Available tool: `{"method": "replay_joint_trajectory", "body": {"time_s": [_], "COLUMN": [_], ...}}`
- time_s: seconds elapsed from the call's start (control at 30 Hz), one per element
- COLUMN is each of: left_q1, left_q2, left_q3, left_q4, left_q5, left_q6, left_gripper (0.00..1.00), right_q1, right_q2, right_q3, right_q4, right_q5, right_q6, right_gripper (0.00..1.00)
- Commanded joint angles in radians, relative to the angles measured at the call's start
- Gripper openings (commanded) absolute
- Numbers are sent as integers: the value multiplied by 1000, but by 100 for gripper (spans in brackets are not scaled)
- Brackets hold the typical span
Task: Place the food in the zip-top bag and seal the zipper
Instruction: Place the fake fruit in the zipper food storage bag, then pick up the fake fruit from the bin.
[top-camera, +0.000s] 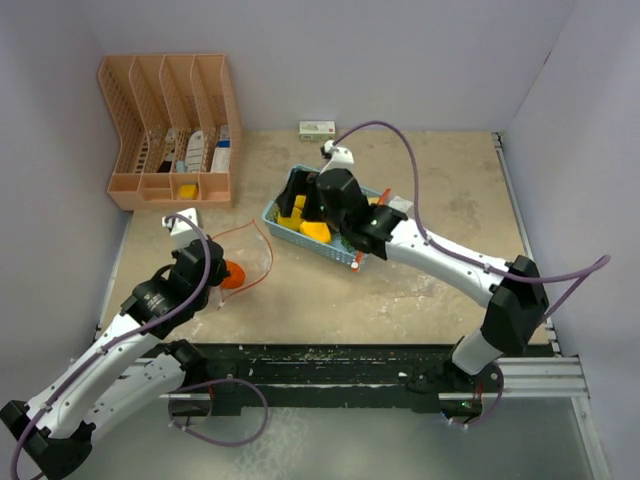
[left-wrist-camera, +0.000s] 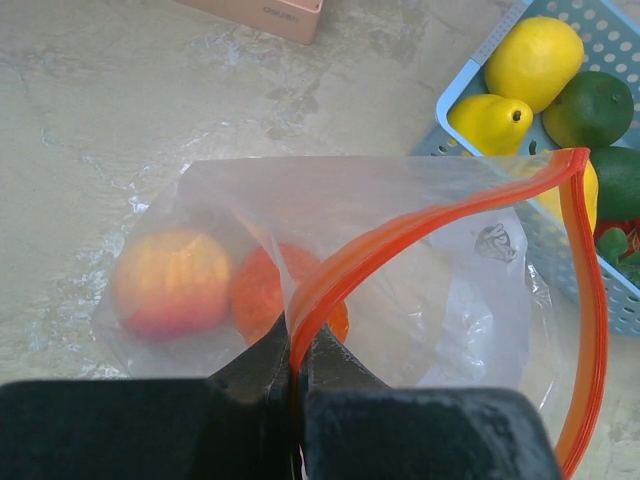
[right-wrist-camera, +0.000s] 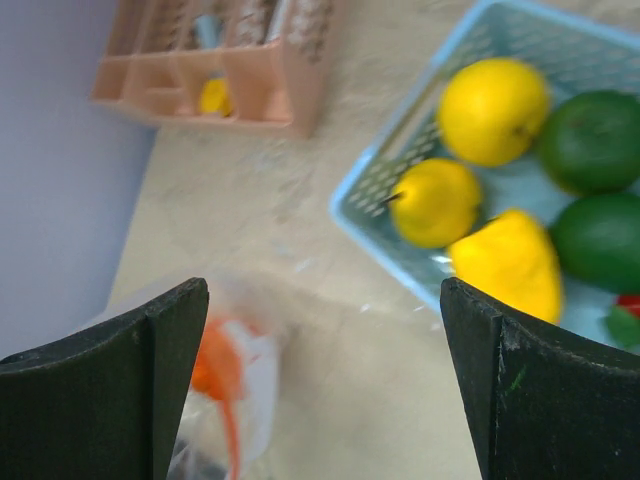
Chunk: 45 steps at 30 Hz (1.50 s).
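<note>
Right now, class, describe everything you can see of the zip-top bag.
The zip-top bag is clear, thin plastic with an orange zipper strip around its mouth, which gapes open. It hangs from the left gripper. Inside sit a peach-coloured fruit and an orange fruit. The left gripper, shut, pinches the zipper edge.

Overhead camera spans the table (top-camera: 400, 290); both wrist cameras share the basket (left-wrist-camera: 605, 30).

Food (top-camera: 316, 231) partly under right arm (top-camera: 440, 250)
</note>
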Motion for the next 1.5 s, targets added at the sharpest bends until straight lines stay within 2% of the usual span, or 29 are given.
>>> {"method": "replay_joint_trajectory", "body": {"time_s": [0.0, 0.27, 0.8, 0.93, 1.03, 1.33, 1.47], "left_q1": [3, 3, 3, 3, 3, 3, 3], "left_q2": [-7, -9, -18, -24, -31, -42, -51], "left_q3": [48, 55, 57, 59, 58, 53, 51], "left_q4": [11, 9, -8, -21, -33, -34, -28], "left_q5": [-15, -24, -29, -29, -30, -25, -23], "left_q6": [-3, 10, 17, 17, 13, 7, 7], "left_gripper": [0, 0, 0, 0, 0, 0, 0], "right_q1": [-114, -139, -161, -162, -161, -162, -170], "right_q2": [93, 275, 490, 521, 488, 247, 249], "right_q3": [86, 198, 240, 237, 212, 177, 214], "right_q4": [-169, -315, -233, -214, -217, -240, -285], "right_q5": [4, 41, -35, -49, -44, -25, 21], "right_q6": [-66, -164, -192, -189, -183, -188, -137], "right_gripper": [100, 100, 100, 97, 97, 100, 100]}}
